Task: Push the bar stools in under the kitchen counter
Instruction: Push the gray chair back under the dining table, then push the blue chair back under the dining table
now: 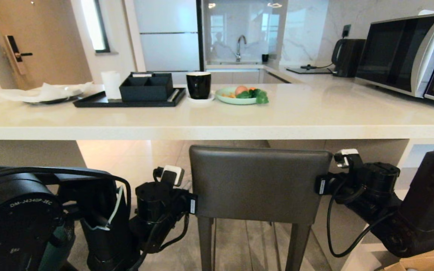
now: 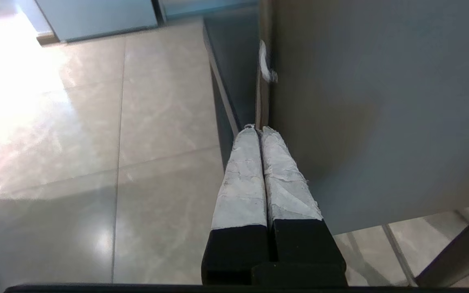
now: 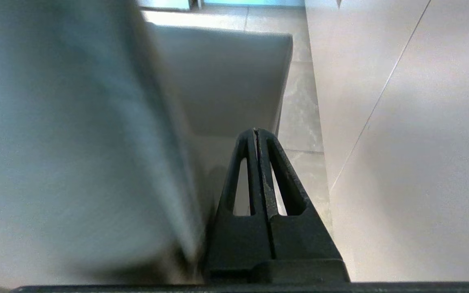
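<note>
head view is showing the dark-grey stool (image 1: 258,182) standing just before the kitchen counter (image 1: 217,116), both arms flanking its back. left wrist view: left gripper (image 2: 257,129), clenched empty, seemingly touching its edge. right wrist view: right gripper (image 3: 255,131), clenched empty, alongside it.

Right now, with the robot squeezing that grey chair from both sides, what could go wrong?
1. Both grippers, left and right, are shut and only press flat against the dark-grey stool, so it could slip or twist sideways.
2. The stool's back top sits close under the kitchen counter, so it might bump the edge.
3. A hard bump could shake the black cup.
</note>
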`<state>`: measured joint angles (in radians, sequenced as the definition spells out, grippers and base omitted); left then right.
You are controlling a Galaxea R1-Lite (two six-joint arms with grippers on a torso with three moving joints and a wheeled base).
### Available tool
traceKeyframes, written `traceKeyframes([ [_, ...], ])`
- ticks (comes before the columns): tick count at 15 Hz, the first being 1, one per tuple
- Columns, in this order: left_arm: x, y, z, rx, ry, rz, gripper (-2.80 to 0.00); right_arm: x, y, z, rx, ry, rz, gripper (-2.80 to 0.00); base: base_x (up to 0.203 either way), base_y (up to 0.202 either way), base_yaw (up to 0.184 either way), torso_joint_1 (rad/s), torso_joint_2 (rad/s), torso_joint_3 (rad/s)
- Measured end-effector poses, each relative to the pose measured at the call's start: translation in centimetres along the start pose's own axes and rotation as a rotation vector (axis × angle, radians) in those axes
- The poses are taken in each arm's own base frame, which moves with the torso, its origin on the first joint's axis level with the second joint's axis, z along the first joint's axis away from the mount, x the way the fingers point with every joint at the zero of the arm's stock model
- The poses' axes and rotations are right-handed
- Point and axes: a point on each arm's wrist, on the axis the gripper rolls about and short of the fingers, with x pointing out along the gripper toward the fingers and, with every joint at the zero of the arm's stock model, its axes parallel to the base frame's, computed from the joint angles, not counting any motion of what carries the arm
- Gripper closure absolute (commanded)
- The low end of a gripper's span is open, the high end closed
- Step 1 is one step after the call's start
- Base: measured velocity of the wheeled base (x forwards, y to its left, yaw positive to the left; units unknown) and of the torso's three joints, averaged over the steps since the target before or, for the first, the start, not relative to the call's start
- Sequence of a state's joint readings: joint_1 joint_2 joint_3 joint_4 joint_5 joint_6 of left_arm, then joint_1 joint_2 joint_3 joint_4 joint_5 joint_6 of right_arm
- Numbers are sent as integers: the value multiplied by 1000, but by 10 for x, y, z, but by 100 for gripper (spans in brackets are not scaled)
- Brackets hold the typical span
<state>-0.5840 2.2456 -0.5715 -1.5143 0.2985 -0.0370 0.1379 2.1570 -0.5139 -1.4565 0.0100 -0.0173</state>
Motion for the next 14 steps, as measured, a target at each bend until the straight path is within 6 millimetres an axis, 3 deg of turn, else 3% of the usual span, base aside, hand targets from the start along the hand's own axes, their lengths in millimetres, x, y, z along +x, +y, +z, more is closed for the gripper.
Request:
traceKeyframes([
  [6,-24,20,13,-12,2,65,0,-32,-14,14,20,-23,-54,0,0,0,0,0,0,0],
  [10,-68,37,36,-21,-24,104,0,-78,-29,32,34,-61,-115,0,0,0,0,0,0,0],
  [14,-112,62,71,-38,-142,307,0,-136,-27,66,21,-178,-144,0,0,0,0,0,0,0],
])
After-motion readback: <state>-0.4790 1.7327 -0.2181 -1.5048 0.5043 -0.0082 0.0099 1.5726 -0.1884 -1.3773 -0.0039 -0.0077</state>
